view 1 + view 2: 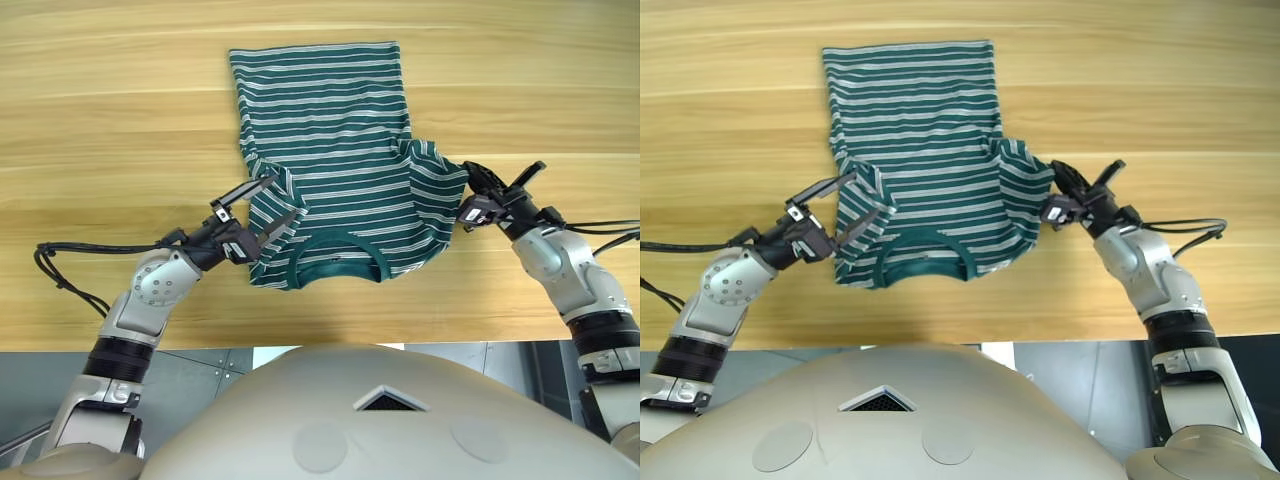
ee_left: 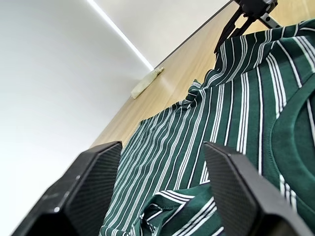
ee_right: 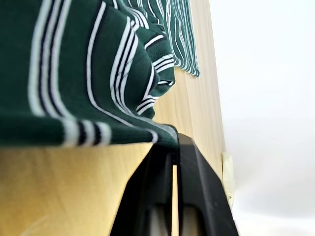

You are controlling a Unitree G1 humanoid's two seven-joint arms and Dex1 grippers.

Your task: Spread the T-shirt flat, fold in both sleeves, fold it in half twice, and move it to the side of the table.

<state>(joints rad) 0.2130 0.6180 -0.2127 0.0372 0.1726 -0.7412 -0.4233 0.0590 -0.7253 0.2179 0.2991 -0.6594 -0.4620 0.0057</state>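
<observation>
A dark green T-shirt (image 1: 335, 150) with white stripes lies on the wooden table (image 1: 100, 120), collar (image 1: 338, 262) toward me and hem at the far side. The left sleeve is folded in over the body and sits bunched; the right one still sticks out. My left gripper (image 1: 287, 196) is open at the shirt's left shoulder, its fingers (image 2: 93, 182) spread on either side of the folded sleeve. My right gripper (image 1: 470, 195) is at the right shoulder, shut on the shirt's edge (image 3: 123, 132), which is slightly raised.
Bare wood stretches to the left and right of the shirt and beyond its hem. The table's front edge (image 1: 200, 345) runs just behind my arms. A small pale object (image 2: 147, 82) lies far off on the table.
</observation>
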